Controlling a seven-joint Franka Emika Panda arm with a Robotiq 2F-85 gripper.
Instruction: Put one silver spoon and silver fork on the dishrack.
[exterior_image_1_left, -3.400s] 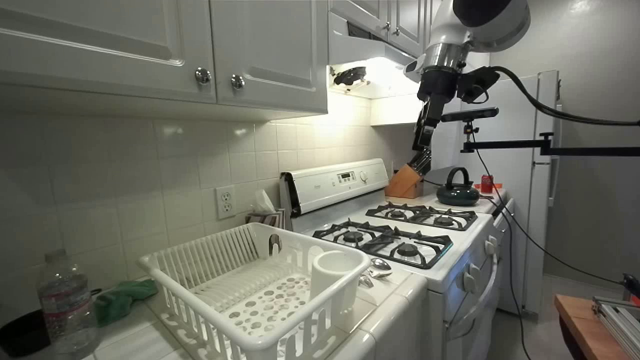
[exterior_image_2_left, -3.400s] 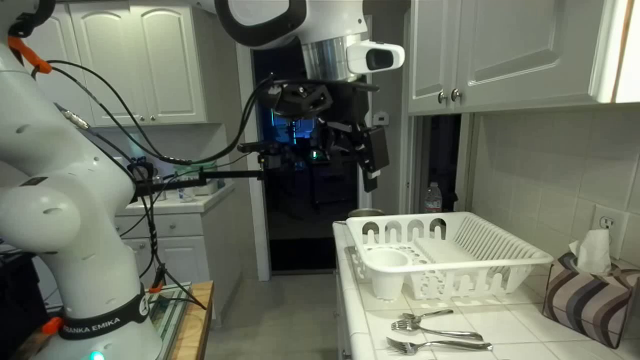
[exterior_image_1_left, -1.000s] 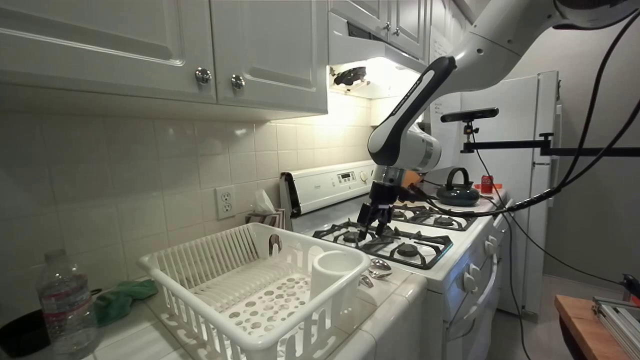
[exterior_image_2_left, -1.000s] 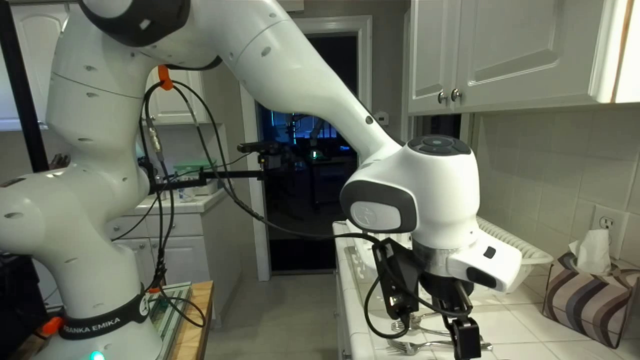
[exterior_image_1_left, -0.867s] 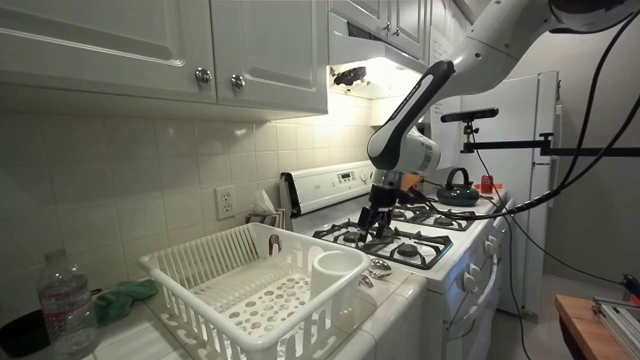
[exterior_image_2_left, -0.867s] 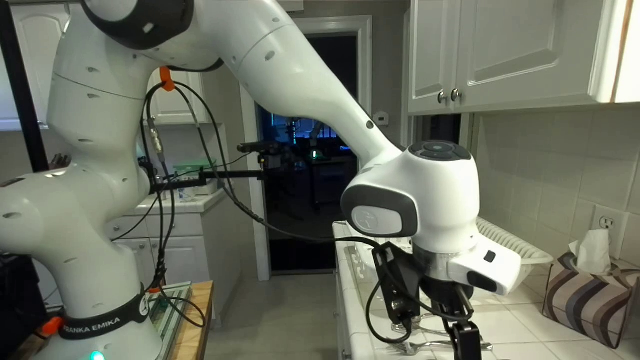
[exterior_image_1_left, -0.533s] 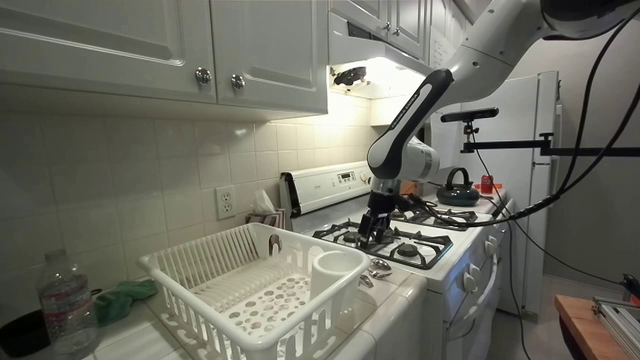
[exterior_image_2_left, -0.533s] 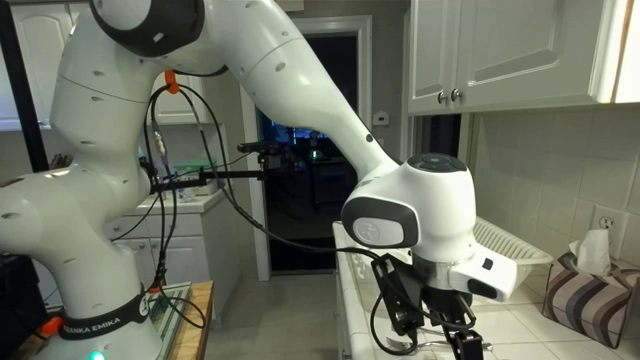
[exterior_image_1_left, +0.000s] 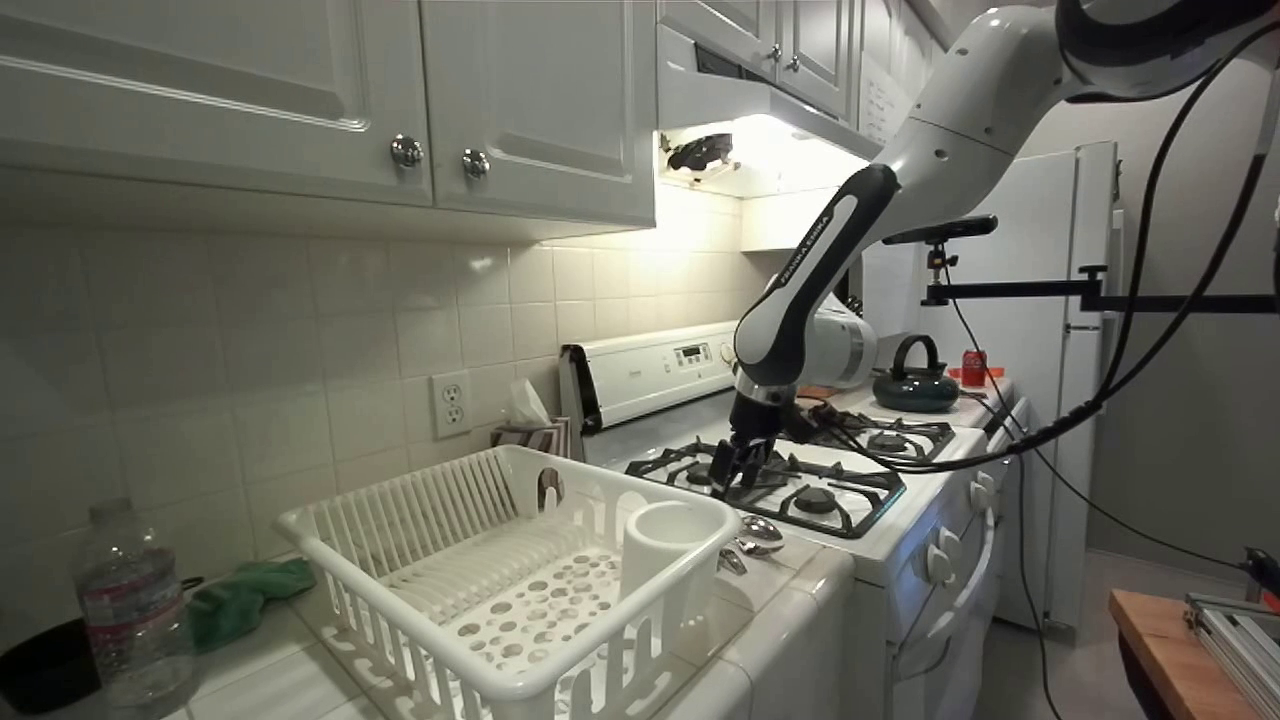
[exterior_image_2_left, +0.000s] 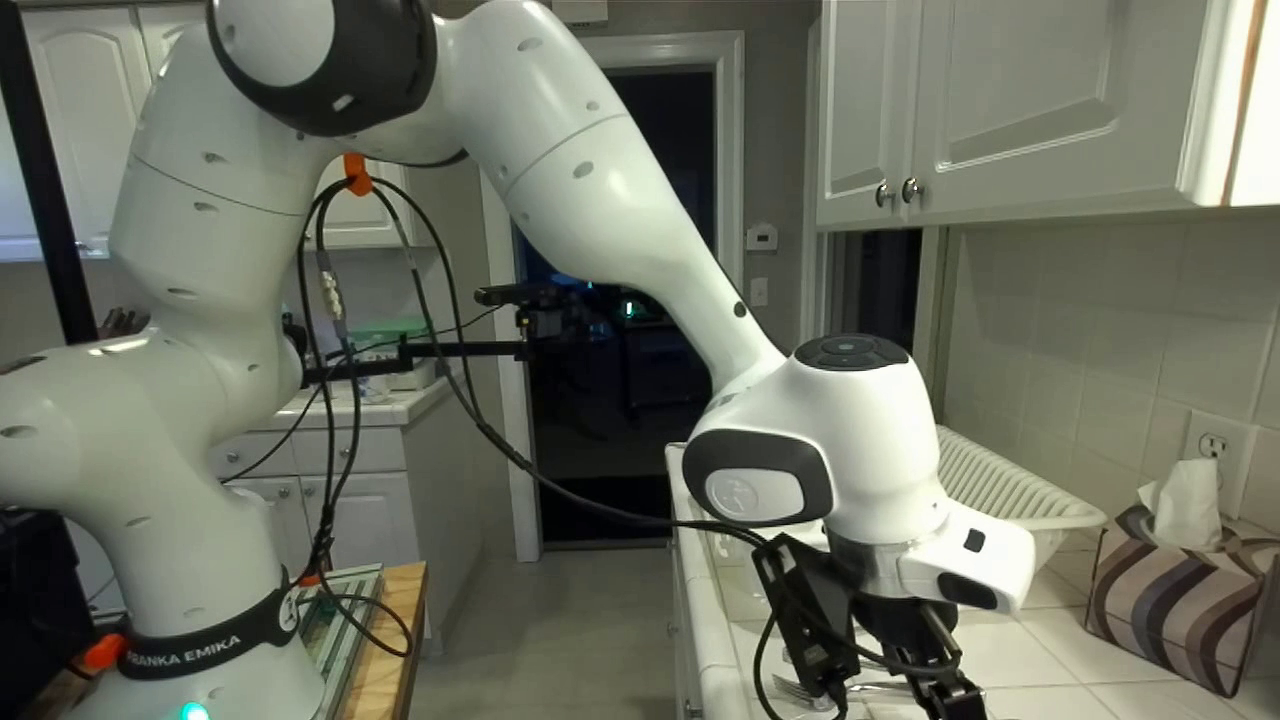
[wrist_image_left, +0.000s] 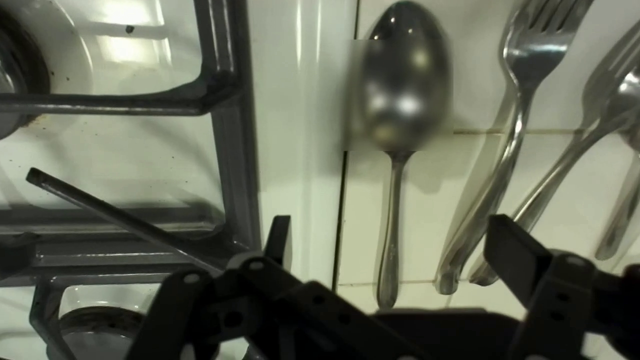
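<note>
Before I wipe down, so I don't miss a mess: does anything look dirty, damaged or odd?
Dark specks dot the stove and a brownish stain edges a burner, grimy against the pale surface. Something dark under the hood stands out against its pale casing; I can't tell what it is.

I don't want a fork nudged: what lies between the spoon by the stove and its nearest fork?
Only counter tile, crossed by a grout line and shadow; the wrist view shows it between the spoon and fork.
</note>
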